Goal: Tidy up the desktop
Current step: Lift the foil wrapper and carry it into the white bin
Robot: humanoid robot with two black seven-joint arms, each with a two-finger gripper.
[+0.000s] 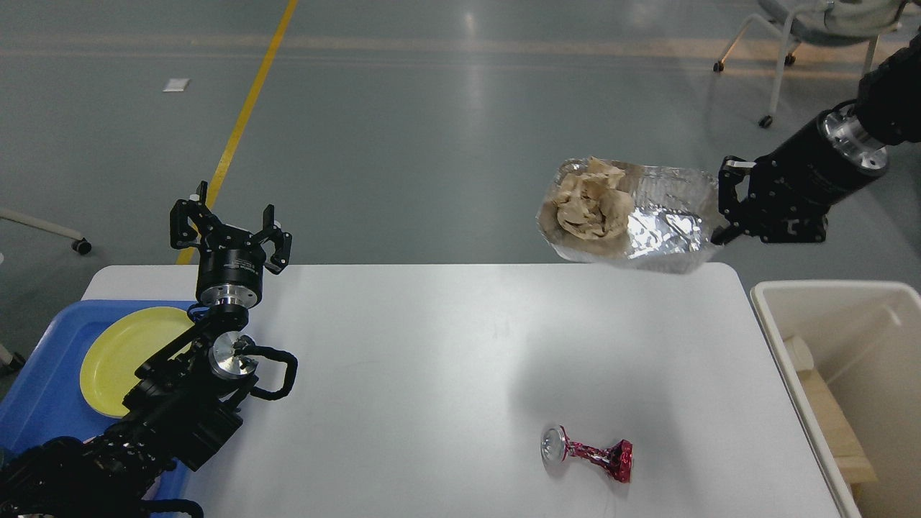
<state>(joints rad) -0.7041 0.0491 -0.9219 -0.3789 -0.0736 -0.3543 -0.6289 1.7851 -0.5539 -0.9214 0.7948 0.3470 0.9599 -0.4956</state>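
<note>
The large smooth white rectangular tabletop [432, 374] with rounded corners fills the lower middle of the head view, above a grey-green floor [403, 129] crossed by a yellow painted line [241, 122]. Just beside its right edge stands a cream rectangular plastic bin [838, 291], open at the top, with pale cardboard-like pieces lying inside. At the left edge a blue plastic tray [43, 388] overlaps the tabletop and carries a round yellow plate [122, 352].

The left arm rises from the lower left corner over the tray and plate; its left pincer [230, 226] points upward near the tabletop's far left corner, fingers spread wide and holding nothing.

The right arm comes in from the upper right. Its right pincer [719, 234] is closed on the right rim of a crinkled silver aluminium-foil container [665, 230], which hangs tilted in the air just above the tabletop's far right corner, near the bin. A crumpled wad of brown paper [590, 205] sits in the container's left end.

Near the front right of the tabletop, well apart from everything else, lies a red goblet-like object on its side, its silver end facing left.
</note>
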